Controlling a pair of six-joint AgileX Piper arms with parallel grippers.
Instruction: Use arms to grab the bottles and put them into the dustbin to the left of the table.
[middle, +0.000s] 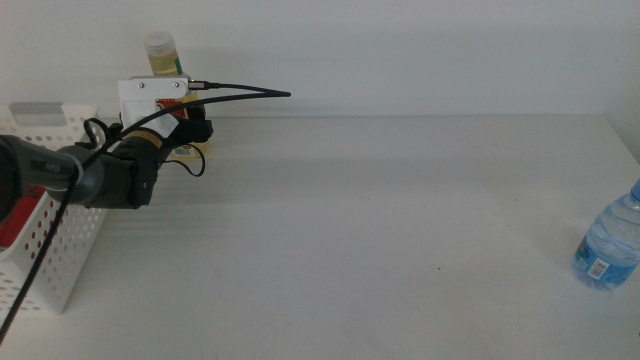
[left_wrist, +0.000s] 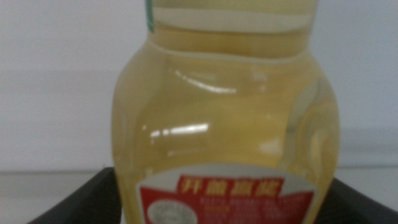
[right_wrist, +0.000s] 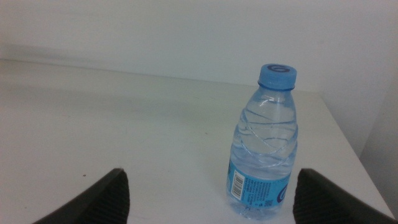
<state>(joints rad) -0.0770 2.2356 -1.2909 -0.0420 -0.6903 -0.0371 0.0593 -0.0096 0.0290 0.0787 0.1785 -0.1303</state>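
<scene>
At the far left of the table (middle: 380, 230), my left arm (middle: 110, 172) reaches out flat, just past the bin (middle: 55, 270). My left gripper (middle: 192, 132) has a jaw on each side of the yellow bottle (left_wrist: 227, 124), but I cannot tell if they squeeze it. My right gripper (right_wrist: 211, 205) is spread wide, facing the water bottle (right_wrist: 264, 143) standing near the right edge.

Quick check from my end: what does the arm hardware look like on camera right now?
The left arm is dark grey, with a white box at the wrist and thick black cables trailing off. Both wrist views show pincer jaws as matte black wedges; the right pincer has finely textured jaws.
</scene>
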